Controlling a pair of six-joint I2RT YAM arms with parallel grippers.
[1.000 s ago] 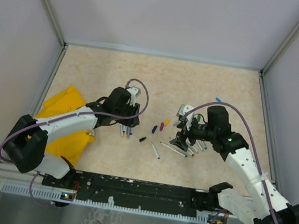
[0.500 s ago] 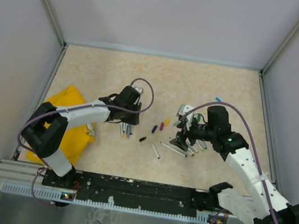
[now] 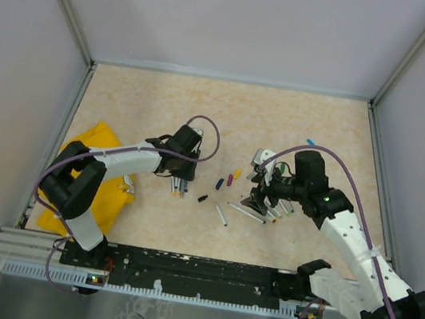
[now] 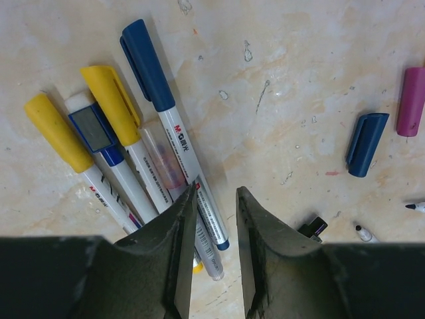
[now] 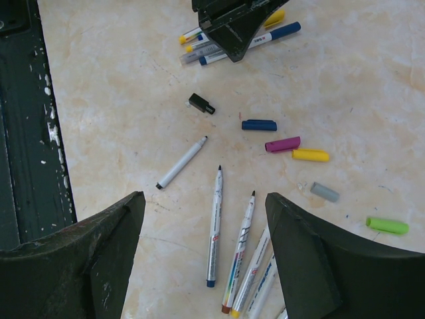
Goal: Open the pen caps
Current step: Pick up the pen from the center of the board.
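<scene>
From above, the left claw (image 3: 182, 172) is seen low over a bunch of capped pens (image 3: 179, 187) on the desk (image 3: 322, 128). It is far nearer them than the right claw (image 3: 260, 193), which hangs over the uncapped pens (image 3: 246, 212) beyond a scatter of loose caps (image 3: 229, 180). At the left wrist, the blue-capped pen (image 4: 174, 126) is shown running away from the claw, cap at the far end. Its barrel end lies in the narrow slit between the jaws; whether it is pinched cannot be told. At the right wrist, the right claw is shown spread wide and empty.
</scene>
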